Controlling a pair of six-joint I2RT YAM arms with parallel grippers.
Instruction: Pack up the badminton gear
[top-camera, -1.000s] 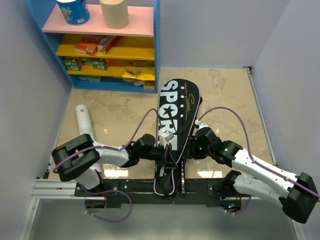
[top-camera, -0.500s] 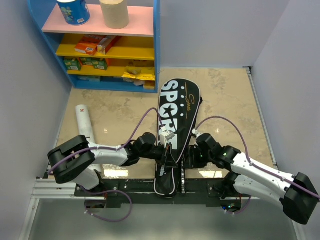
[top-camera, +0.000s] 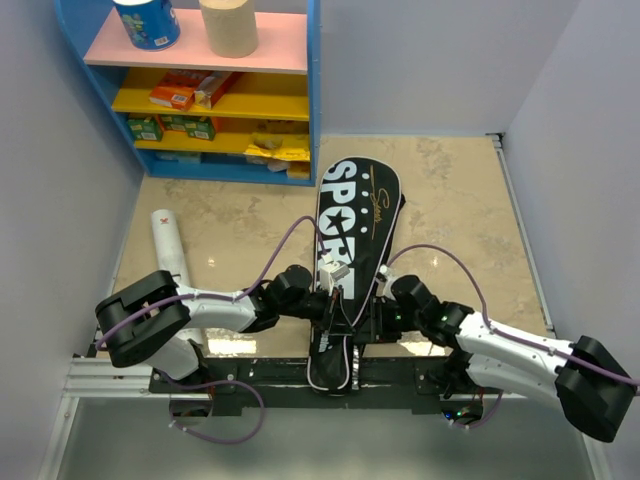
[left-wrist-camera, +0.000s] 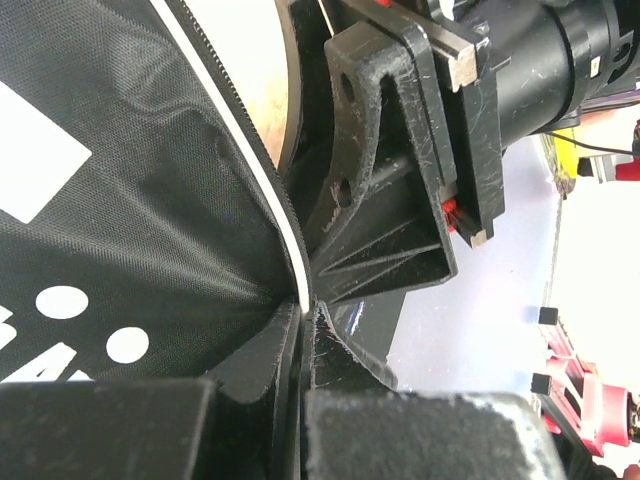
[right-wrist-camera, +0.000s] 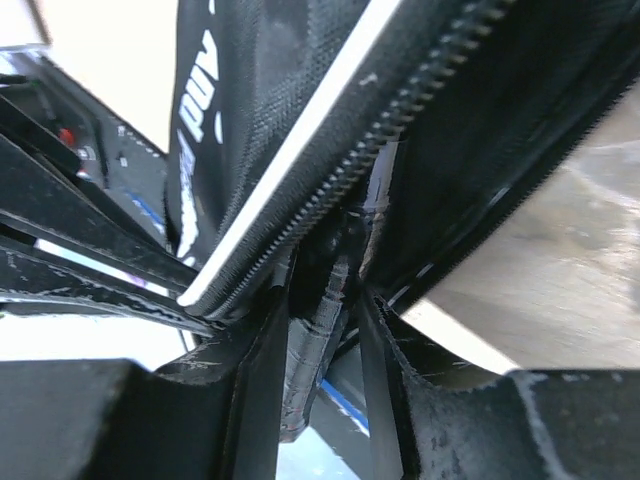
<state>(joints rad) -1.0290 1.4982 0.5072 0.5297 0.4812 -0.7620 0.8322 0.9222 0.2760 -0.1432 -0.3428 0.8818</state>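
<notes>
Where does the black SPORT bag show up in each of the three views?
Top external: SPORT bag lies lengthwise at the table's centre, narrow end at the near edge.
Left wrist: its black fabric with white dots fills the left half.
Right wrist: its zipped edge crosses diagonally from upper right.
Shared landmark: the white piping along the bag's edge.

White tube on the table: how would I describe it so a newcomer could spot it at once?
Start at the blue shelf unit at the table's far left corner. On the tan tabletop just in front of it, left of the black bag lettered SPORT, lies the white tube. It is the only long, plain white cylinder lying flat there.
</notes>
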